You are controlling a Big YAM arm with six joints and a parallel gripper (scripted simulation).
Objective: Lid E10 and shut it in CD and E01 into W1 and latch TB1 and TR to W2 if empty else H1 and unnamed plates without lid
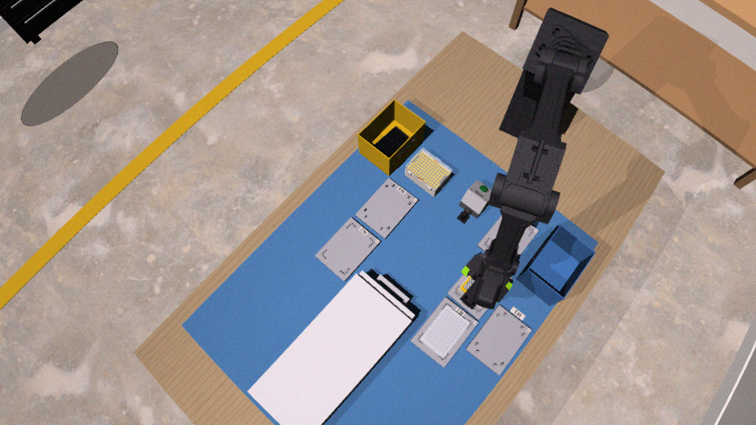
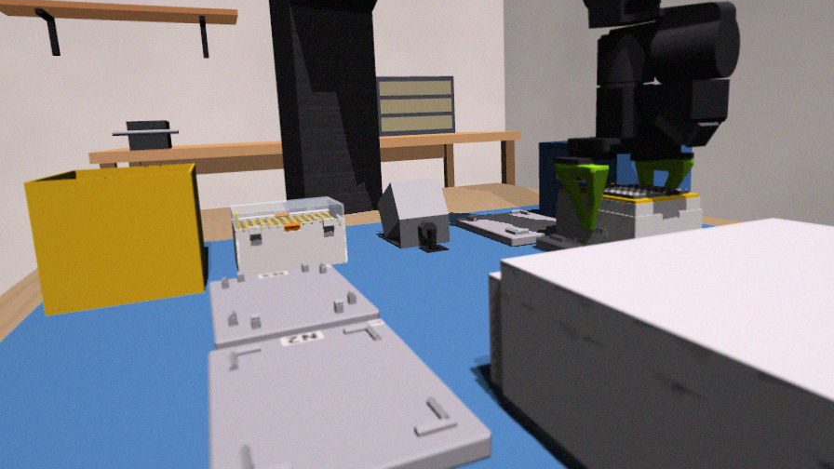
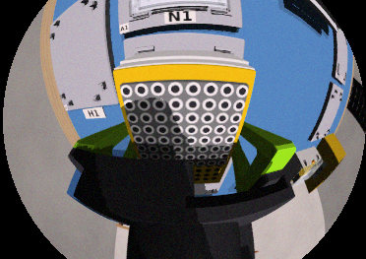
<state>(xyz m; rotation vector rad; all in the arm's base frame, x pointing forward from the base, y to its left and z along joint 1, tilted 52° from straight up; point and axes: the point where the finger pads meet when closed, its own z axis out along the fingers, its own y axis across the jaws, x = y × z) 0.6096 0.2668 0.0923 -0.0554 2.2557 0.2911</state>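
Note:
The tip rack TR (image 1: 465, 284) (image 2: 652, 208) (image 3: 186, 115), a white box with a yellow-rimmed black hole plate, stands on a grey nest next to N1. Its holes look empty in the wrist view. My gripper (image 1: 486, 278) (image 2: 626, 190) (image 3: 184, 120) is down over the rack with its green fingers wide apart, one on each side of the rack. A black plate (image 1: 390, 141) lies inside the yellow bin W1 (image 1: 379, 156) (image 2: 116, 230). A white plate (image 1: 445, 331) sits on nest N1. The tip box TB1 (image 1: 428, 170) (image 2: 289, 234) stands beside W1.
The white cooler CD (image 1: 334, 347) (image 2: 676, 304) lies front left. The blue bin W2 (image 1: 548, 285) stands right of the arm. The DONE key (image 1: 483, 189) sits on its grey housing (image 2: 413, 208). Nests H1 (image 1: 499, 339) (image 3: 82, 49), N2 (image 1: 346, 248) (image 2: 331, 390) and N4 (image 1: 386, 207) (image 2: 289, 301) are bare.

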